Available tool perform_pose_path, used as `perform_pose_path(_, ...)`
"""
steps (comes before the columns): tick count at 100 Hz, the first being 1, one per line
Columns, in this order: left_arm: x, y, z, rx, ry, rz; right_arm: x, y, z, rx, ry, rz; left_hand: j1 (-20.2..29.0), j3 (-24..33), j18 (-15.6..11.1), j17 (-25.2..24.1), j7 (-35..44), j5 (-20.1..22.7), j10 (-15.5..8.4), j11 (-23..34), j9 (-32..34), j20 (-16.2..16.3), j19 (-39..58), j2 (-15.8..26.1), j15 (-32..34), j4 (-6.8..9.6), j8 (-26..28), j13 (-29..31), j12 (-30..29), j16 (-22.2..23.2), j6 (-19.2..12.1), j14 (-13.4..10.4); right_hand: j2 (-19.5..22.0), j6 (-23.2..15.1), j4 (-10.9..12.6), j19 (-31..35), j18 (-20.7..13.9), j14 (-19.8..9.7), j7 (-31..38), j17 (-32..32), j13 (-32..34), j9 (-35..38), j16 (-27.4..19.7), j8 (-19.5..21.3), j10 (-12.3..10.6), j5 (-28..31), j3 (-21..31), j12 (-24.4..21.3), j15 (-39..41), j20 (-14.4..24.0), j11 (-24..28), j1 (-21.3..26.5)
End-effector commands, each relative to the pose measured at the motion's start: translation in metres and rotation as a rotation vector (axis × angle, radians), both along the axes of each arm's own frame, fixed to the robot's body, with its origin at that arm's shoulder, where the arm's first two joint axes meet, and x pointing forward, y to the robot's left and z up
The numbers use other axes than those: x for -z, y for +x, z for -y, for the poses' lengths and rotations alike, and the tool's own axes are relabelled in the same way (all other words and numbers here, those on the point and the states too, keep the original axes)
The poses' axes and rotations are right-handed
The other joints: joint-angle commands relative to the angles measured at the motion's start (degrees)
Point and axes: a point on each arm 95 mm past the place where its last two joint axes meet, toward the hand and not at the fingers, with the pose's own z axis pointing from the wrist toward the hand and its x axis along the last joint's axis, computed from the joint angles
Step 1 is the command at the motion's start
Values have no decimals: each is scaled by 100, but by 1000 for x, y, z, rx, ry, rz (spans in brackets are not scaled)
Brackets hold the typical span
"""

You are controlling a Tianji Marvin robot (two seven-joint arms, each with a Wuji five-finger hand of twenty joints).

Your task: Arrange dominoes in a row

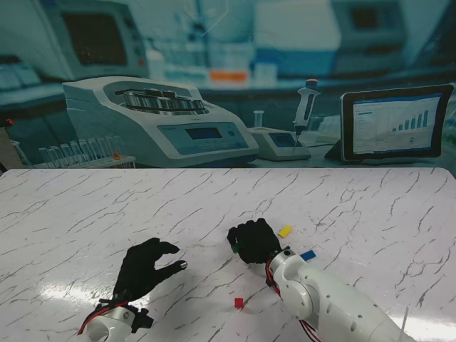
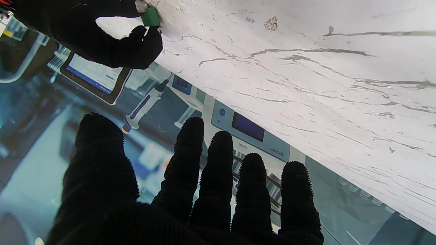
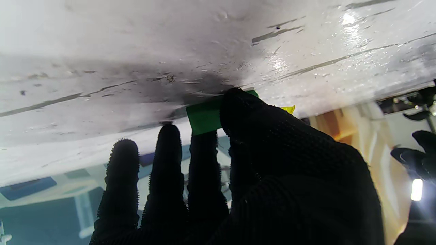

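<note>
my right hand [image 1: 254, 241] pinches the small green plastic domino [image 3: 203, 118] against the white marble surface [image 1: 356, 206], near the yellow domino [image 1: 285, 231]; my grip looks shallow, so it may tip or slide. my left hand [image 1: 146, 267] hangs empty, fingers spread

Your left hand [image 1: 146, 267] has bare marble table [image 1: 85, 214] all around it — room to sweep; near your right hand [image 1: 253, 241], yellow [image 1: 285, 231], blue [image 1: 308, 254] and red [image 1: 239, 303] dominoes crowd passage.

Green domino [image 3: 203, 117] — half hidden behind right-hand fingers [image 3: 238, 109].
</note>
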Motion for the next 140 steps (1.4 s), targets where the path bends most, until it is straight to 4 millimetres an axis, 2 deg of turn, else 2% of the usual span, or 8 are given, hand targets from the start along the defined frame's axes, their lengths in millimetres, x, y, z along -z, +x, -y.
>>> perform_pose_path(1, 2, -2, 5, 22, -24, -3, 20, -16, 2, -1, -23, -55, -8, -93, -14, -26, 38, 71, -86, 102, 116, 114, 220, 181, 118, -98, 83, 167, 78, 60, -161, -37, -53, -296, -214, 139, 99, 188, 1251, -46, 45, 135, 192, 459, 307, 201, 31, 216, 301, -83, 298, 402)
perform_pose_path(21, 2, -3, 5, 21, -27, -6, 19, -17, 2, 4, -15, -51, 65, -108, 8, -23, 89, 106, -83, 130, 160, 124, 241, 226, 138, -112, 89, 187, 85, 67, -170, -34, -59, -253, -214, 231, 217, 297, 1403, 41, 142, 123, 360, 627, 391, 137, 64, 589, 546, -78, 648, 392)
perform_pose_path(41, 3, -3, 5, 19, -27, -8, 19, -17, 2, 10, -9, -56, 93, -128, 0, -13, 139, 117, -95, 153, 183, 133, 260, 237, 156, -117, 90, 208, 92, 73, -183, -39, -51, -269, -210, 291, 318, 371, 1328, 132, 249, 160, 434, 586, 467, 85, 72, 609, 632, -68, 664, 390)
perform_pose_path(63, 3, -3, 5, 18, -27, -9, 18, -16, 1, 17, -2, -65, 104, -137, 0, -7, 186, 114, -101, 167, 194, 141, 277, 216, 174, -115, 95, 231, 98, 80, -206, -39, -28, -217, -181, 318, 412, 457, 824, 183, 316, 185, 476, 244, 510, -172, 65, 511, 613, -65, 545, 398)
perform_pose_path(104, 3, -3, 5, 14, -28, -9, 17, -16, -1, 11, 19, -72, 122, -133, -7, -4, 245, 108, -117, 188, 219, 144, 282, 186, 191, -110, 96, 255, 112, 88, -219, -49, -33, -54, -164, 324, 441, 436, -3, 236, 430, 265, 552, -34, 467, -257, 95, 478, 616, -55, 633, 410)
perform_pose_path(127, 3, -3, 4, 12, -27, -10, 19, -18, 0, 8, 26, -74, 127, -133, -3, 4, 279, 119, -122, 204, 241, 147, 290, 192, 201, -110, 97, 267, 119, 92, -221, -48, -71, -22, -167, 320, 470, 401, -409, 288, 543, 339, 616, -104, 355, -221, 159, 533, 692, -52, 823, 426)
perform_pose_path(140, 4, -3, 4, 14, -29, -12, 19, -18, 1, 4, 24, -77, 113, -139, -7, 7, 292, 113, -119, 210, 246, 151, 298, 192, 210, -111, 97, 280, 123, 96, -218, -44, -68, 110, -171, 310, 470, 379, -1108, 290, 538, 336, 643, -320, 343, -114, 149, 499, 689, -41, 878, 421)
